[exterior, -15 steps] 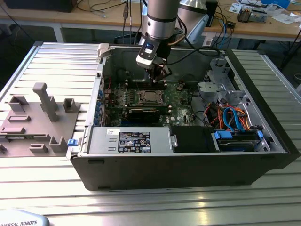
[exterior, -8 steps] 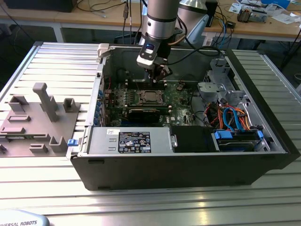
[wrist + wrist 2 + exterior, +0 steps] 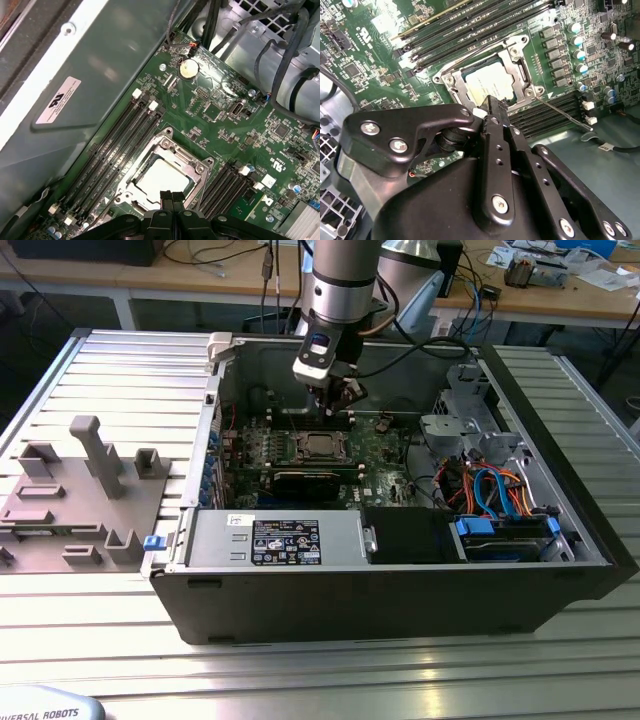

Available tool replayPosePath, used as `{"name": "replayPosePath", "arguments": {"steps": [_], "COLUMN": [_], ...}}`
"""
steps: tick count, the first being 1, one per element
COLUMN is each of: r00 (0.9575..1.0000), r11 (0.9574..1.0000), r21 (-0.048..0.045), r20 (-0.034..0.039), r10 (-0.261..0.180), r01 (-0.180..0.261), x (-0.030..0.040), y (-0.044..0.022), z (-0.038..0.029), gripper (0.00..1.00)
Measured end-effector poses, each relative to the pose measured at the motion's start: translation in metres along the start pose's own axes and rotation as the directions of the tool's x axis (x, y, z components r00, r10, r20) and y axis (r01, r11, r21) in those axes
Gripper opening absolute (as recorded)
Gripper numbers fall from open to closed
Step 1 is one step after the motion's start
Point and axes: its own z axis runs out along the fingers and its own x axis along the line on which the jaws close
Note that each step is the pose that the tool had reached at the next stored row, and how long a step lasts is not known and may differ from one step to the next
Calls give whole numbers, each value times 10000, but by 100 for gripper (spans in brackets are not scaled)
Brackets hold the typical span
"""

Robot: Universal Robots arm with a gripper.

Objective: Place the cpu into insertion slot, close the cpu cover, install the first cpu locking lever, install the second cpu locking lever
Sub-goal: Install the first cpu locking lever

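The cpu (image 3: 489,82) shows its silvery top inside the insertion slot (image 3: 451,80) on the green motherboard (image 3: 385,455); in the first wrist view the cpu (image 3: 162,178) sits the same way. The cpu cover (image 3: 196,169) lies as a metal frame around the chip. One thin locking lever (image 3: 564,115) sticks out from a socket corner over the memory slots. Another lever (image 3: 481,49) runs along the opposite side of the socket. My gripper (image 3: 493,106) hovers just beside the socket edge with its fingers together and nothing between them. In the exterior view the gripper (image 3: 337,398) hangs above the socket (image 3: 318,445).
The black computer case (image 3: 400,590) lies open on a slatted metal table. Memory slots (image 3: 117,145) flank the socket. A black box (image 3: 312,480), a drive cage (image 3: 465,410) and orange and blue cables (image 3: 495,490) crowd the exterior view's right. A grey fixture (image 3: 80,495) sits outside the case.
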Motion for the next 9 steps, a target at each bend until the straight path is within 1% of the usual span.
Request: {"name": "replayPosePath", "arguments": {"steps": [9], "r00": [9996], "r11": [9996], "r21": [-3], "r20": [7], "r10": [-286], "r01": [286], "x": [0], "y": [0], "z": [0], "gripper": [11]}}
